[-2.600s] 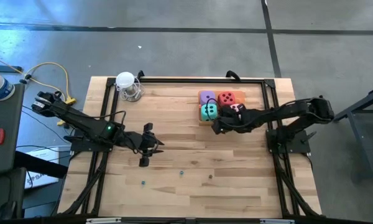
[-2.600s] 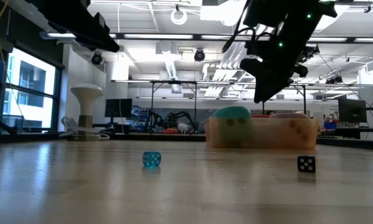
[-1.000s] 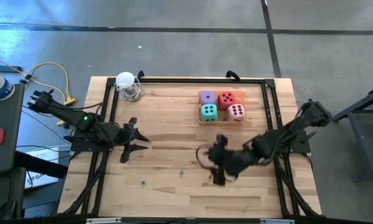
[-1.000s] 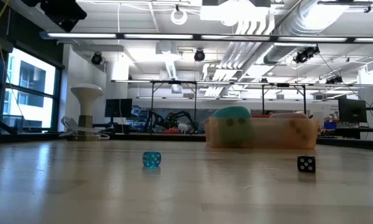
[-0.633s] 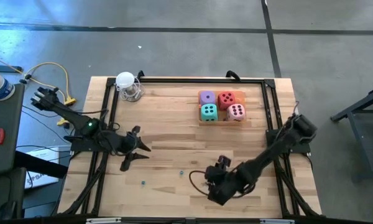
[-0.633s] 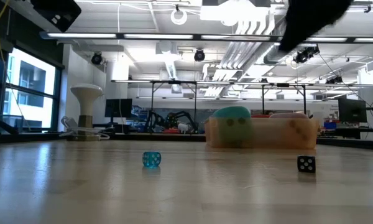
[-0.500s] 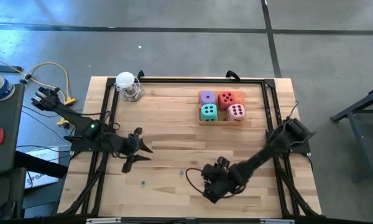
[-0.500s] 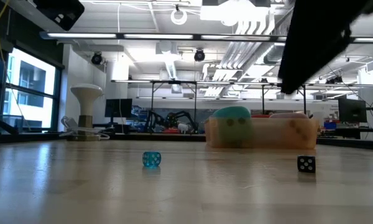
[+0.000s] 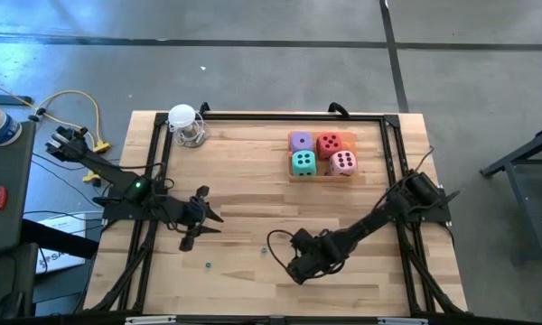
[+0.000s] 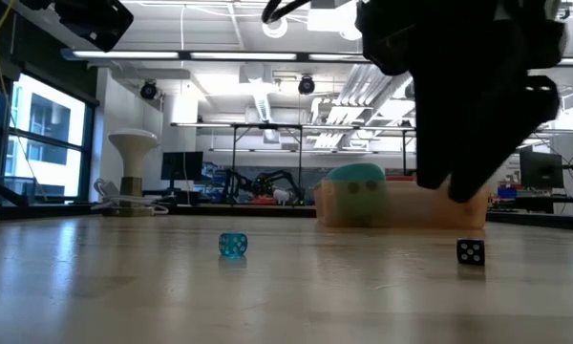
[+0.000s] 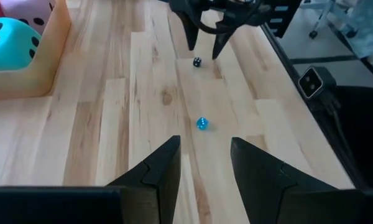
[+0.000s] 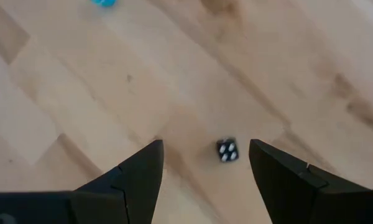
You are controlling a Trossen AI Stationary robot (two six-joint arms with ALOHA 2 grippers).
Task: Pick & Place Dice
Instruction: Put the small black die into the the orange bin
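Observation:
The dice, soft cubes with dark pips, sit together in a tan tray (image 9: 292,177) at the far right: purple (image 9: 300,141), red (image 9: 329,143), teal (image 9: 303,162), pink (image 9: 342,162). No gripper is near them. My right gripper (image 12: 205,149) hangs open near the table's front middle, fingers pointing down. It is above a tiny black die (image 12: 227,150) that lies on the wood between the fingers, untouched. My left gripper (image 11: 205,142) is open and holds nothing, over the table's left part (image 9: 201,217).
A tiny blue die (image 11: 201,123) lies on the wood left of the black one, and a small bead (image 9: 207,264) nearer the front left. A white knob-like object (image 9: 185,122) stands at the far left corner. Black frame rails (image 9: 393,153) run along the table's edges.
My right gripper has dropped from high above the table and gone toward the near edge and the left, rolling its wrist. It now hangs low over the tiny black die. My left gripper has drifted a little toward the near edge. The dice have stayed still.

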